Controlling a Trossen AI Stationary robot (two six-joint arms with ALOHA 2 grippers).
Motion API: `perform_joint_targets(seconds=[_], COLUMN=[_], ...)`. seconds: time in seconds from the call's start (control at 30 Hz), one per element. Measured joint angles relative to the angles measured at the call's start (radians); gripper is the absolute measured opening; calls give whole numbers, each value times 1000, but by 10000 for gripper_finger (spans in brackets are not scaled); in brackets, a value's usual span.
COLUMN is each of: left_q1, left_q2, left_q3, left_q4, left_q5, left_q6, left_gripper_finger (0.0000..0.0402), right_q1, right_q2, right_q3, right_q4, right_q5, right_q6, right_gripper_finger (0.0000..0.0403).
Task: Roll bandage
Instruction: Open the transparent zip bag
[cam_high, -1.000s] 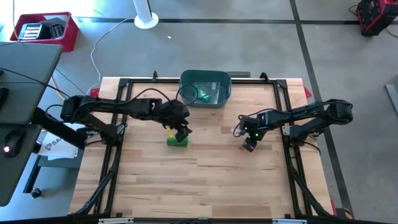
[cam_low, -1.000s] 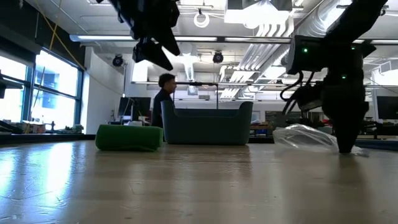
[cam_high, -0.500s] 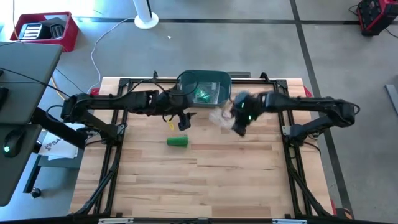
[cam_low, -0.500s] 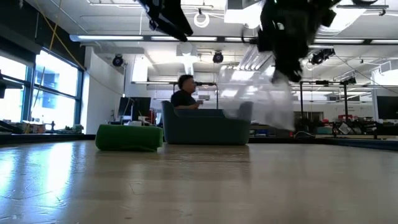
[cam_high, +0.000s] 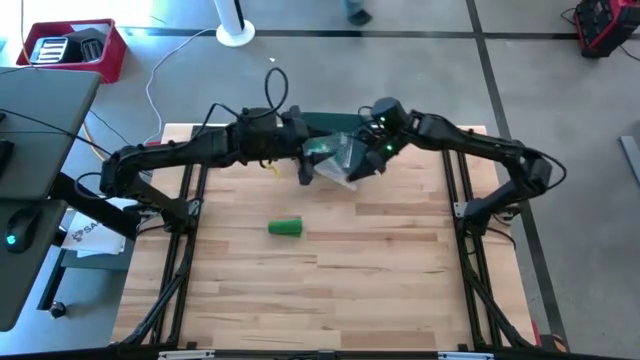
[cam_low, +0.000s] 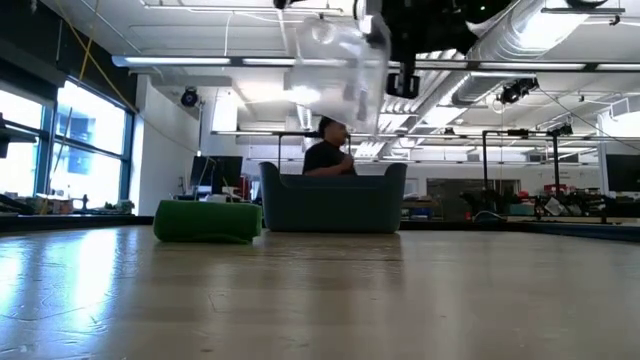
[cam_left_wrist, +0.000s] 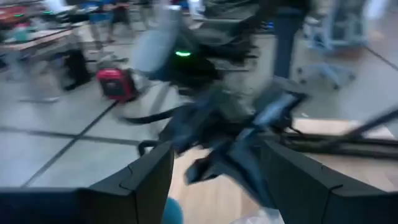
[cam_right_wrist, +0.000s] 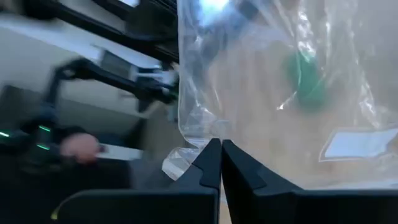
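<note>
Right gripper (cam_high: 372, 160) clamped on clear plastic bag (cam_high: 340, 160) above teal bin (cam_low: 333, 200), left gripper (cam_high: 303, 165) beside it, jaws wide, green bandage roll (cam_high: 285, 228) alone on table (cam_high: 330, 290), person behind bin.

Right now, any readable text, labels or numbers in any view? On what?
"SA": first letters on a white sheet on the floor left of the table; the rest is too small to read.
White label on the clear plastic bag: blurred, unreadable.
Red crate on the floor: any print is too small to read.
Green bandage roll: no text visible.
</note>
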Motion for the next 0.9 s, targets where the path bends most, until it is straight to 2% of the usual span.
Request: perform_joint_targets(seconds=[0.13, 0.27, 0.47, 0.73, 0.9], left_q1=[-1, -3, -9, -27, -43], left_q2=[11, 22, 55, 84, 82], left_q3=[-1, -2, -2, -2, -2], left_q4=[-85, -171, -285, -374, -395], left_q5=[55, 62, 136, 103, 49], left_q6=[22, 23, 47, 49, 47], left_gripper_finger=[250, 270, 286, 283, 249], right_q1=[9, 32, 43, 43, 43], right_q2=[76, 145, 199, 198, 194], right_q3=[45, 95, 157, 183, 184], right_q4=[125, 133, 131, 142, 141], right_q5=[-68, -86, -98, -104, -104], right_q6=[131, 148, 173, 184, 174], right_gripper_finger=[0, 0, 0, 0, 0])
